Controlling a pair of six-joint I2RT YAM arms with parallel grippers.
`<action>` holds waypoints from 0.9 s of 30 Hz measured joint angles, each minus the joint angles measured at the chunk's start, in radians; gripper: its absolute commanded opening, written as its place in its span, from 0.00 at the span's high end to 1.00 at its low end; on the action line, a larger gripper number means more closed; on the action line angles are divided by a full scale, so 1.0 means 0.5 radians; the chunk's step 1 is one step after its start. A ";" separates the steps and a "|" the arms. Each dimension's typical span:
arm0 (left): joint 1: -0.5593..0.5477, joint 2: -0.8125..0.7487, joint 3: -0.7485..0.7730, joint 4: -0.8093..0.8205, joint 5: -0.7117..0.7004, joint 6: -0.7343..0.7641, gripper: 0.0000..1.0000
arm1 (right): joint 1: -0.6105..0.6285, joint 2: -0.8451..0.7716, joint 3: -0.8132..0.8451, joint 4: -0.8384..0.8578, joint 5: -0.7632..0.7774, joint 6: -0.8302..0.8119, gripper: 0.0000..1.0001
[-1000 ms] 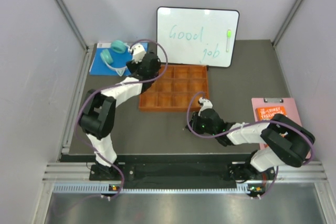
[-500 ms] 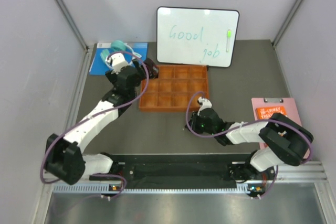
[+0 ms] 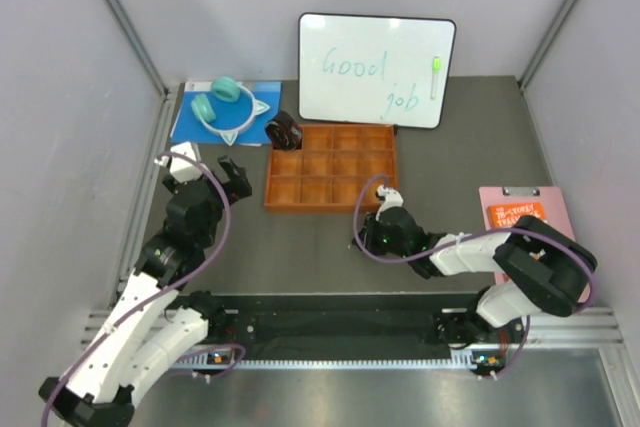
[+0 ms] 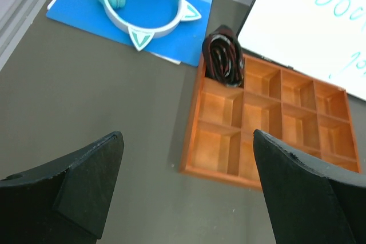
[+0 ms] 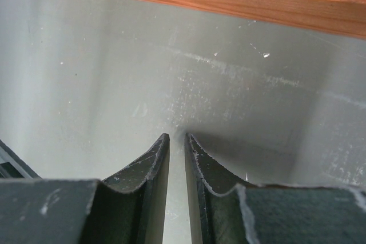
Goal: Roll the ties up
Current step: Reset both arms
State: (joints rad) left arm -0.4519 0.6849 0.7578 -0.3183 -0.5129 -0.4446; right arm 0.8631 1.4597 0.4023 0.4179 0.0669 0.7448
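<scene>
Dark grey table, boxed in by pale walls, with a whiteboard propped at the back, "Good job" scrawled across it. Just below that in the overhead frame, an orange wooden tray divided into small square cells. Rolled tie, dark maroon with black, standing on edge as a tight coil in the tray's upper-left corner cell and poking above the rim. Probably set upright so as to fit one cell without springing loose. No second coil in any other cell, and no flat, unrolled tie visible in any of the three views. Likely near the end of the job, or waiting on another tie. Left gripper at the left of the overhead frame, well apart from the tray, spread as wide as can be and holding nothing. Seemingly still drawing back to leave the coil undisturbed. Right gripper low over the table, near the tray's lower-right corner, fingers drawn almost together with only a thin slit between and nothing pinched. Tray wall just ahead, across the top of that wrist view. Teal cat-ear headphones on a blue folder at upper left, pink clipboard at far right, neither in the way.
</scene>
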 measured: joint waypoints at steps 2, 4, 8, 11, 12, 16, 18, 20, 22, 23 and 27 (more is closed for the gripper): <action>0.000 -0.116 -0.050 -0.089 0.014 0.005 0.01 | 0.012 -0.002 0.004 -0.008 0.019 0.000 0.77; 0.000 -0.222 -0.107 -0.175 0.021 0.005 0.01 | 0.029 -0.009 0.011 -0.024 0.041 0.000 0.71; 0.000 -0.424 -0.221 -0.295 0.055 0.005 0.01 | 0.069 -0.077 -0.011 -0.063 0.072 -0.003 0.51; 0.000 -0.535 -0.267 -0.366 0.096 0.008 0.01 | 0.085 -0.176 -0.030 -0.147 0.088 0.000 0.40; 0.000 -0.561 -0.267 -0.372 0.108 0.013 0.01 | 0.087 -0.209 -0.024 -0.198 0.095 -0.004 0.39; 0.000 -0.609 -0.266 -0.375 0.140 0.066 0.01 | 0.098 -0.348 0.023 -0.516 0.165 -0.033 0.37; 0.000 -0.605 -0.266 -0.396 0.150 0.098 0.01 | 0.106 -0.485 0.030 -0.767 0.213 -0.067 0.34; 0.000 -0.606 -0.266 -0.417 0.152 0.109 0.01 | 0.110 -0.691 0.041 -1.031 0.275 -0.115 0.01; 0.000 -0.607 -0.266 -0.427 0.151 0.109 0.01 | 0.114 -0.919 0.079 -1.224 0.349 -0.166 0.01; -0.001 -0.610 -0.266 -0.430 0.152 0.109 0.01 | 0.117 -1.039 0.100 -1.295 0.392 -0.198 0.01; 0.000 -0.645 -0.266 -0.439 0.148 0.106 0.01 | 0.118 -1.484 0.156 -1.383 0.668 -0.357 0.01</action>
State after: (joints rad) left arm -0.4519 0.3626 0.6250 -0.5381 -0.4389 -0.3916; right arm 0.9222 0.7177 0.4805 -0.2737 0.4007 0.5663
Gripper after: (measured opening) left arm 0.991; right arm 0.990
